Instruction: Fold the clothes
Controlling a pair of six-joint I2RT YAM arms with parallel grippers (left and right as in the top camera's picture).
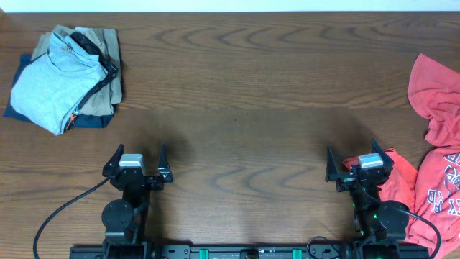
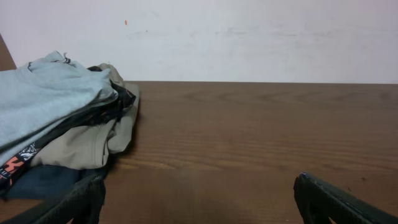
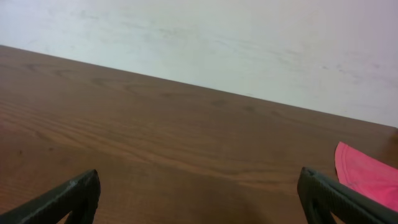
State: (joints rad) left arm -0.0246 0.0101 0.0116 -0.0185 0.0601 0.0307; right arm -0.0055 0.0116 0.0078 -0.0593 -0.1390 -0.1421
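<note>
On the table (image 1: 244, 86) — folded stack (image 1: 65, 79) far left, red clothes (image 1: 438, 86) right.

The wide middle of the table (image 1: 244, 108) is free for passing. The folded stack (image 1: 65, 79) blocks the far left corner; red clothes (image 1: 435, 93) crowd the right edge and near corner.

The worktop (image 1: 244, 86) is lit evenly and softly from above, and a faint sheen is seen along the wood grain. Soft shadows are thrown ahead of the left claw (image 1: 140, 149) and the right claw (image 1: 353, 152). The wrist views are dimmer and slightly grainy, with the near fingers (image 2: 336, 202) rendered dark and blurred.
</note>
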